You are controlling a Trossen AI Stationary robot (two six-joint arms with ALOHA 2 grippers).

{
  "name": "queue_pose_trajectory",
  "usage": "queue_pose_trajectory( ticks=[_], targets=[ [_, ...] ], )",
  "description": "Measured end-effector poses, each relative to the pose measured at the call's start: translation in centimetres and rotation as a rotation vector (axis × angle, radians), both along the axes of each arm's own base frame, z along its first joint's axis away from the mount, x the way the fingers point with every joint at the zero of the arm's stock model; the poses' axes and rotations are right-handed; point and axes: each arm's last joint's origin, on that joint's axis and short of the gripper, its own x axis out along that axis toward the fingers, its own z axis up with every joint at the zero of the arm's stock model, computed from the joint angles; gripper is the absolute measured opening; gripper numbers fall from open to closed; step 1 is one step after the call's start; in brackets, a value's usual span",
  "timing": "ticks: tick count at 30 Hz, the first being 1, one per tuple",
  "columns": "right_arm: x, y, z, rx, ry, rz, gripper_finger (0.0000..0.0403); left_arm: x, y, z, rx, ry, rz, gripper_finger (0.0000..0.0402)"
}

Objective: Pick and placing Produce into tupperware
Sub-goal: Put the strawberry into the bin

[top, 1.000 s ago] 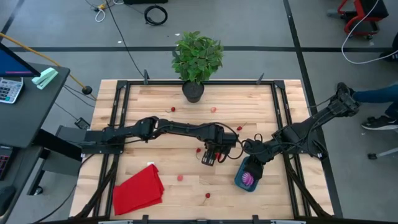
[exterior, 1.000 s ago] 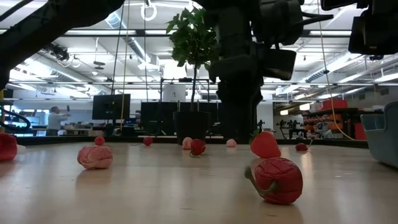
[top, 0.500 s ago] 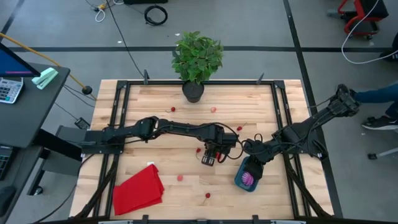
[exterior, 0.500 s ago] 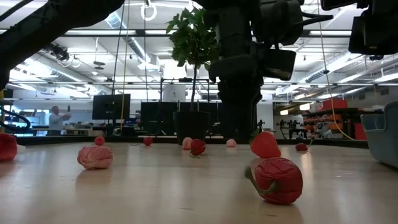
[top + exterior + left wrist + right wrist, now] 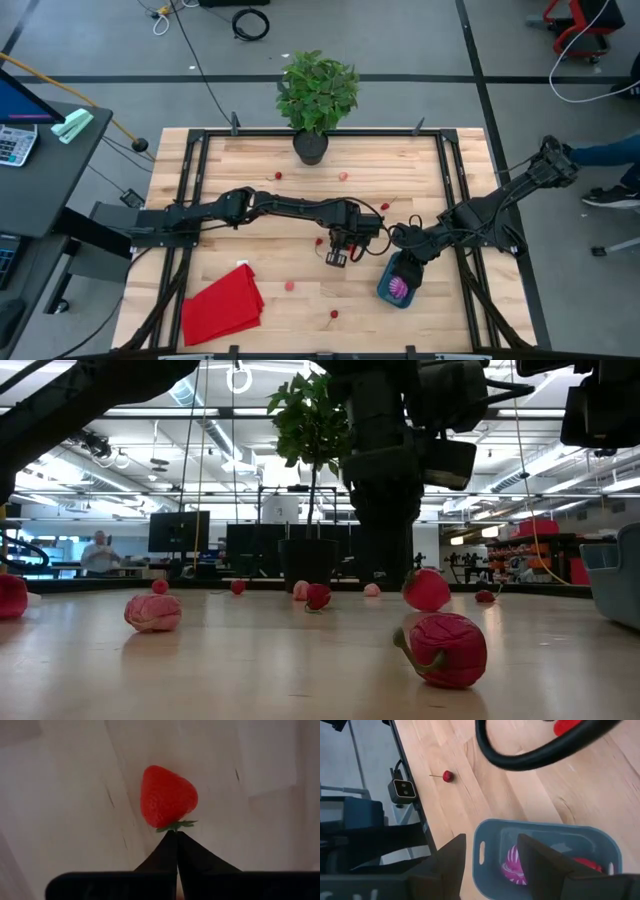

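A red strawberry (image 5: pixel 169 795) lies on the wooden table near its middle, and my left gripper (image 5: pixel 338 258) is shut at its green cap. In the low view the same strawberry (image 5: pixel 427 590) shows beside the dark gripper (image 5: pixel 385 510). The teal tupperware (image 5: pixel 398 283) stands right of it, with a purple-and-white striped piece (image 5: pixel 512 865) and a red piece (image 5: pixel 585 865) inside. My right gripper (image 5: pixel 492 865) hangs open over the tub's end, one finger outside the wall, one over the inside. I see no touch there. My left gripper pinches the strawberry's green leafy cap (image 5: pixel 175 825) between the very tips of its two fingers (image 5: pixel 165 855). The fingers come from above, pointing down. The red body sticks out beyond the tips, close over the wood; whether it is lifted I cannot tell.
Loose produce lies scattered: pieces at the far side (image 5: pixel 278 176) (image 5: pixel 343 177), one by the gripper (image 5: pixel 319 241), two near the front (image 5: pixel 290 285) (image 5: pixel 333 313). A red cloth (image 5: pixel 222 305) lies front left. A black plant pot (image 5: pixel 311 147) stands at the far edge.
My left gripper has shut on the strawberry's cap without shifting place. In the low view the strawberry has turned: its pointed outline now looks rounder. The right arm and the tub have kept still.
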Motion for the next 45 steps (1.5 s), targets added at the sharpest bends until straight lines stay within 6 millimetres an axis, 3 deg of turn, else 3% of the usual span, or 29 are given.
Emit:
queue_pose_trajectory(
  ticks=[6,12,21,27,34,40,45],
  targets=[
    [-0.9,0.0,-0.5,0.064,0.142,0.087,0.0187,-0.4,-1.3,2.2,-0.039,-0.017,0.091,0.0003],
    [-2.8,0.0,-1.3,0.066,0.376,0.106,0.0187,-0.6,-4.6,5.3,-0.175,-0.138,0.123,0.0002],
    [-4.6,1.6,-1.5,0.058,0.462,0.222,0.0187,0.1,-10.4,6.2,-0.284,-0.338,0.160,0.0001],
    [-5.2,2.3,-1.5,0.046,0.463,0.265,0.0187,1.1,-11.6,7.1,-0.311,-0.501,0.154,0.0001],
    [-5.4,2.6,-1.5,0.028,0.456,0.251,0.0187,3.0,-11.7,5.6,-0.333,-0.631,0.205,0.0000],
    [-5.4,2.6,-1.5,0.020,0.449,0.246,0.0187,3.5,-11.7,2.4,-0.306,-0.568,0.220,0.0001],
    [-5.3,2.5,-1.5,-0.013,0.422,0.231,0.0187,3.7,-11.4,2.6,-0.286,-0.586,0.182,0.0006]
  ],
)
